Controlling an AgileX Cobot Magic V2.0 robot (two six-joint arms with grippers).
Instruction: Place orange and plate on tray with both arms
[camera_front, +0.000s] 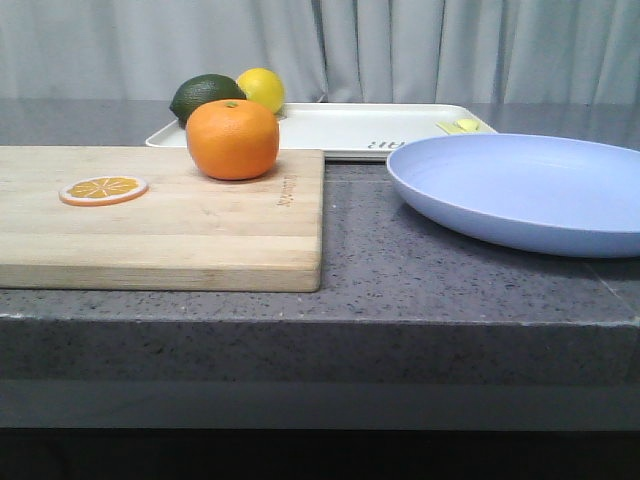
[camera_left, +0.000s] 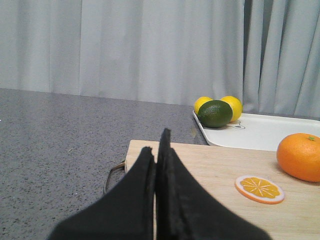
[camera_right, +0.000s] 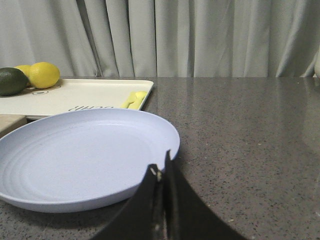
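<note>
Left gripper (camera_left: 159, 150) closed, empty, over the cutting board (camera_left: 210, 170); orange (camera_left: 300, 156) on the board ahead, off to its right. Right gripper (camera_right: 161, 170) closed, empty, at the plate (camera_right: 75, 155) rim; tray (camera_right: 90, 95) beyond on bench (camera_right: 240, 130).

We note dark lettering on the tray (camera_front: 340, 128) and a small mark on the cutting board (camera_front: 200, 215). Neither is legible to us.
</note>
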